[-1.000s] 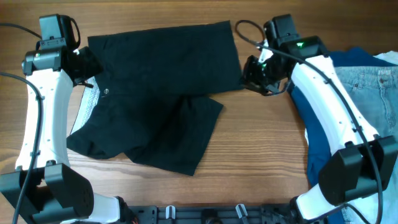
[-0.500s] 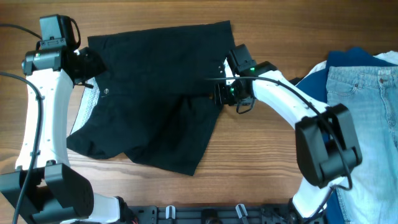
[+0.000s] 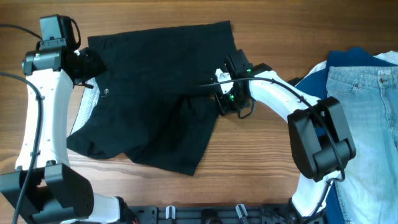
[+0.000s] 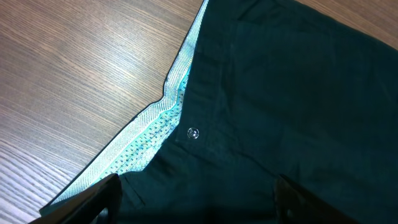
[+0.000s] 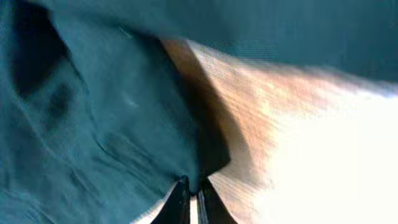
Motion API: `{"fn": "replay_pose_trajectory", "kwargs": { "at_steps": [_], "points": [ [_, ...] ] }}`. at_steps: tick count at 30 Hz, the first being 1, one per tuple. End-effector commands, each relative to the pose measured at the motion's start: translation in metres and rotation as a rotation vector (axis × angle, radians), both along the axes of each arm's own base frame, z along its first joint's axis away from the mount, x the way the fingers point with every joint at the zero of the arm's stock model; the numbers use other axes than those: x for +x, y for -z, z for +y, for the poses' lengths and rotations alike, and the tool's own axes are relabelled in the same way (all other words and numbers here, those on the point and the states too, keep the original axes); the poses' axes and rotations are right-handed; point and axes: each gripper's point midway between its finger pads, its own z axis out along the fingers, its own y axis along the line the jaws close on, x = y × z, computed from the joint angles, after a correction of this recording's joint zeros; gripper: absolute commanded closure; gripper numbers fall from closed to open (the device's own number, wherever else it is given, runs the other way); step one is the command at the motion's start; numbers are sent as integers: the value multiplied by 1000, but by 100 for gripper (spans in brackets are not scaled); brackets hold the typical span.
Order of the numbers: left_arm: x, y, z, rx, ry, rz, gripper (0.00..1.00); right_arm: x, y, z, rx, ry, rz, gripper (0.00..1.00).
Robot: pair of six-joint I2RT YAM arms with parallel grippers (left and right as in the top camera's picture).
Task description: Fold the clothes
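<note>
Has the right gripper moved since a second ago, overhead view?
Yes. The right gripper moved left, away from the light blue denim jeans, to the right edge of the black cloth shorts.

Clothes (image 3: 155, 93) seen spread on table (image 3: 261, 162). Waistband lining (image 4: 149, 137) and button (image 4: 194, 133) lie just ahead of left gripper (image 4: 193, 186), button midway between its fingers. Cloth edge met at right gripper (image 5: 193, 202) fingertips. Jeans (image 3: 367, 112) laid over other garment (image 3: 342, 59), well to the right of right gripper.
</note>
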Motion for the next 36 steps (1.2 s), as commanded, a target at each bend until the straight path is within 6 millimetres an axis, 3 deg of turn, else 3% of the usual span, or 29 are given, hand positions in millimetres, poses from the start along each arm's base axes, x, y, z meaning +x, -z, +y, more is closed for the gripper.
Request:
{"fn": "replay_pose_trajectory", "kwargs": {
  "at_steps": [1, 3, 6, 7, 9, 10, 13, 15, 20, 29, 31, 32, 36],
  "points": [
    [2, -10, 0, -5, -2, -28, 21, 30, -37, -52, -210, 213, -107, 96],
    [1, -9, 0, -5, -1, -26, 20, 45, -78, -95, -327, 367, -201, 96],
    [2, -10, 0, -5, -1, -27, 15, 51, -125, -129, -321, 482, -275, 96],
    [1, -9, 0, -5, -1, -26, 14, 52, -136, -127, -257, 492, -284, 96],
    [2, -10, 0, -5, -1, -27, 11, 53, -150, -102, -58, 408, -275, 92],
    [1, -9, 0, -6, -1, -24, 11, 50, -153, -81, 63, 328, -251, 78],
    [-2, -8, 0, -8, -1, -8, 10, 41, -130, -66, 87, 303, -165, 62],
    [-4, -7, -1, -9, -1, -2, 10, 27, -97, -47, 95, 325, -37, 56],
    [-5, -6, -1, -9, -1, 3, 10, -3, -32, -8, 77, 473, 260, 54],
    [-6, -6, -1, -9, 1, 6, 9, -6, -4, 45, 178, 414, 319, 55],
    [-6, -6, -1, -9, 1, 8, 10, -12, 5, 41, 116, 438, 331, 54],
    [-6, -5, -1, -9, 1, 10, 10, -18, 15, 28, 29, 492, 342, 53],
    [-7, -5, -1, -10, 1, 15, 10, -20, 17, 18, -7, 552, 372, 47]
  ]
}}
